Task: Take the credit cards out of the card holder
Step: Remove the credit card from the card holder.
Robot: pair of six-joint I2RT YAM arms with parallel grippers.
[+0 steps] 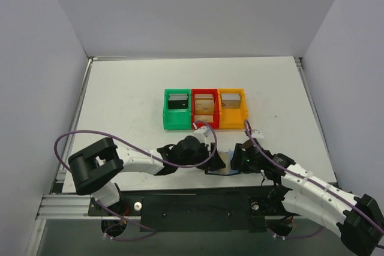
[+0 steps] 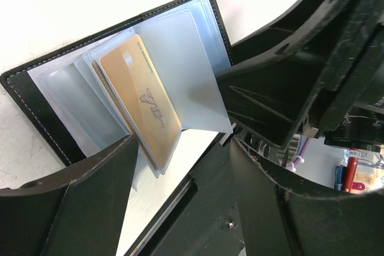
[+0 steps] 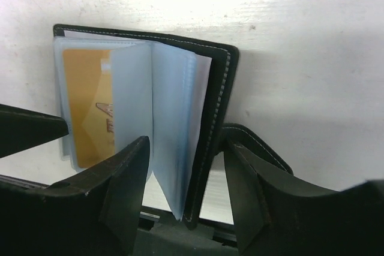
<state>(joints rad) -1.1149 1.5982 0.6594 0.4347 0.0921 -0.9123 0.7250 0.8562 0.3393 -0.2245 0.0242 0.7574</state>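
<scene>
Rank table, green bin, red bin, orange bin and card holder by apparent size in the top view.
1. table
2. green bin, red bin, orange bin: alike, unranked
3. card holder: smallest showing, but mostly covered, so unsure

The holder [image 1: 219,166] lay open at the near edge of the table [image 1: 120,100], hemmed in by the left gripper [image 1: 209,161] and the right gripper [image 1: 239,159], both with jaws spread, and little gap remained between them. Just beyond it, the green bin [image 1: 177,112], red bin [image 1: 204,111] and orange bin [image 1: 233,111] barred the far approach. Bare tabletop stayed passable left, right and behind the bins.
</scene>
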